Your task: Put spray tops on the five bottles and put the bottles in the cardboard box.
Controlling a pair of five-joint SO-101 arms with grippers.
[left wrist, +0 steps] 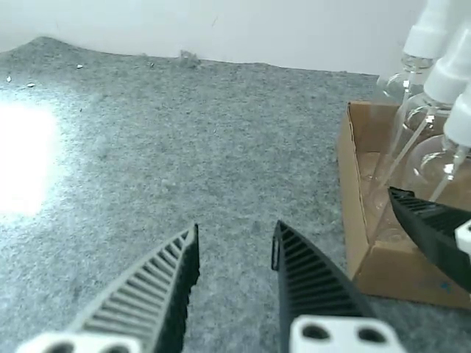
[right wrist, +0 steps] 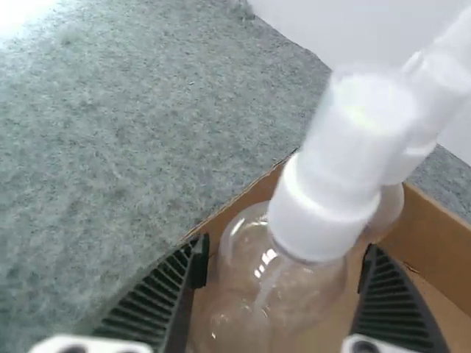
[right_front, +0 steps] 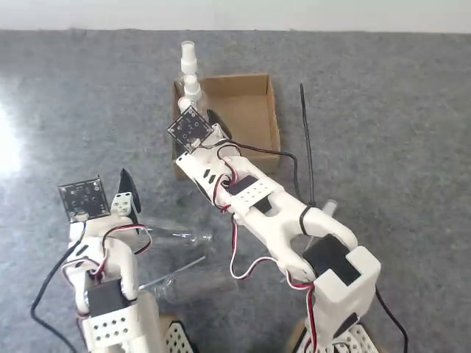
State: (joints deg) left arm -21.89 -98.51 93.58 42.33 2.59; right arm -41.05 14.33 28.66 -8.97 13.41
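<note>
high view: capped bottles (right_front: 191,87) upright in cardboard box (right_front: 271,118); right fingers (right wrist: 165,298) apart astride one; left fingers (left wrist: 158,290) apart, empty.

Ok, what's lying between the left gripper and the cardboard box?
Nothing. In the left wrist view, the stretch from the left gripper to the cardboard box is bare grey mat.

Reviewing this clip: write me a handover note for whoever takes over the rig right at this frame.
Left tool: open, empty, over the table.
Right tool: open, straddling a topped bottle inside the cardboard box.
Done: three topped bottles stand in the box.
Left: two bottles lie on the table near the arms, no tops visible on them; top and box them.
</note>
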